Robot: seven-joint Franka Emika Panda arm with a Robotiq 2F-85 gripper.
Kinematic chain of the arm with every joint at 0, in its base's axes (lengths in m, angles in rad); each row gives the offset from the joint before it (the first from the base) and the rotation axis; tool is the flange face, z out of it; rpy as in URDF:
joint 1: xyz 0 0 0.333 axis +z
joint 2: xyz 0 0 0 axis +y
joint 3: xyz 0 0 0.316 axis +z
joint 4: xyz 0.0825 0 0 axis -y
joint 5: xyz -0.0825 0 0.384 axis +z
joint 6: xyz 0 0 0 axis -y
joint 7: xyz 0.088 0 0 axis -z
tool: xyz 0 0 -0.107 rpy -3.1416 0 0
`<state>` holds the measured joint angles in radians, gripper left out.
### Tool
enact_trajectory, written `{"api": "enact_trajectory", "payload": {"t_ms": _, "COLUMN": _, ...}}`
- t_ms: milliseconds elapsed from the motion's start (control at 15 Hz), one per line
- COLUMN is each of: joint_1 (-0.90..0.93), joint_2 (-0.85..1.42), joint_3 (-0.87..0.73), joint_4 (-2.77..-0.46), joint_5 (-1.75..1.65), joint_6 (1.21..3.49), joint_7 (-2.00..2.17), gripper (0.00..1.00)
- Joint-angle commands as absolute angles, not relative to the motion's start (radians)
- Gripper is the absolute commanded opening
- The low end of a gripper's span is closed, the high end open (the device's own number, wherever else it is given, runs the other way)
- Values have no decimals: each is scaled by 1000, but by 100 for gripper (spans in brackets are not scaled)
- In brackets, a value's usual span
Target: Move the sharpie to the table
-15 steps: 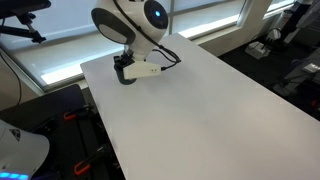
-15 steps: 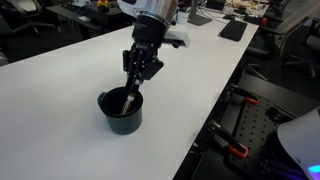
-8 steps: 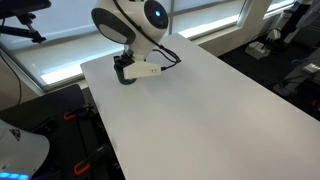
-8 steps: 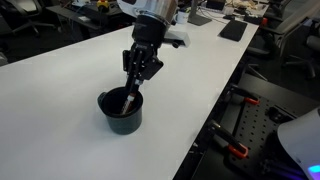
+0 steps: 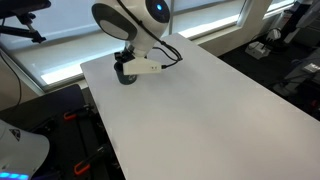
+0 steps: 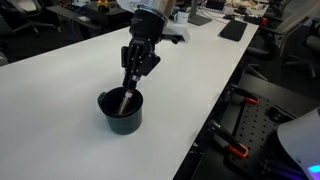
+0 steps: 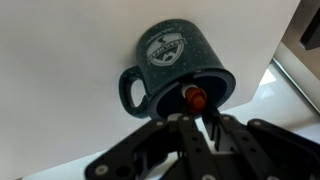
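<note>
The sharpie (image 6: 128, 97), a short, slender, dark marker with a reddish end, is located inside the dark speckled ceramic mug (image 6: 121, 112). It leans against the mug wall with its upper part projecting above the rim. The mug stands near one corner of the large, plain white, matte table (image 6: 205, 90).

The black two-finger gripper (image 6: 132, 82) is positioned directly above the mug. Its fingers are pinched onto the upper part of the sharpie. In the wrist view, the reddish end is seen just ahead of the narrowly set fingers.

The sharpie is judged to be light and rigid, with a smooth, round plastic barrel. Slipping or pivoting between the pads is therefore to be expected. The hold is best taken across the barrel, on the exposed upper portion, well clear of the rim.

A straight vertical lift is advised until the lower end is clear of the mug, since dragging on the rim could tip the mug. Rolling is to be expected once the sharpie is laid on the table.
</note>
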<state>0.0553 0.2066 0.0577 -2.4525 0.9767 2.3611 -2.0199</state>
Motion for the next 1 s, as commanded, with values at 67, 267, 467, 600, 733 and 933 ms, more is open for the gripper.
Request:
{"api": "enact_trajectory", "payload": {"t_ms": 67, "joint_1": 41, "joint_2": 127, "joint_3": 63, "joint_4": -2458, "joint_5": 942, "joint_6": 2301, "joint_7": -1931, "gripper": 5}}
{"api": "enact_trajectory", "payload": {"t_ms": 267, "joint_1": 34, "joint_2": 91, "joint_3": 57, "joint_4": -2449, "joint_5": 940, "joint_6": 2284, "joint_7": -1894, "gripper": 5}}
{"api": "enact_trajectory", "payload": {"t_ms": 467, "joint_1": 16, "joint_2": 60, "joint_3": 42, "joint_4": -2422, "joint_5": 959, "joint_6": 2269, "joint_7": -1871, "gripper": 5}}
{"api": "enact_trajectory", "payload": {"t_ms": 600, "joint_1": -2, "joint_2": 43, "joint_3": 27, "joint_4": -2396, "joint_5": 976, "joint_6": 2250, "joint_7": -1853, "gripper": 5}}
{"api": "enact_trajectory", "payload": {"t_ms": 733, "joint_1": -18, "joint_2": 31, "joint_3": 8, "joint_4": -2368, "joint_5": 992, "joint_6": 2231, "joint_7": -1836, "gripper": 5}}
{"api": "enact_trajectory", "payload": {"t_ms": 933, "joint_1": -35, "joint_2": 27, "joint_3": -14, "joint_4": -2332, "joint_5": 1006, "joint_6": 2229, "joint_7": -1809, "gripper": 5}}
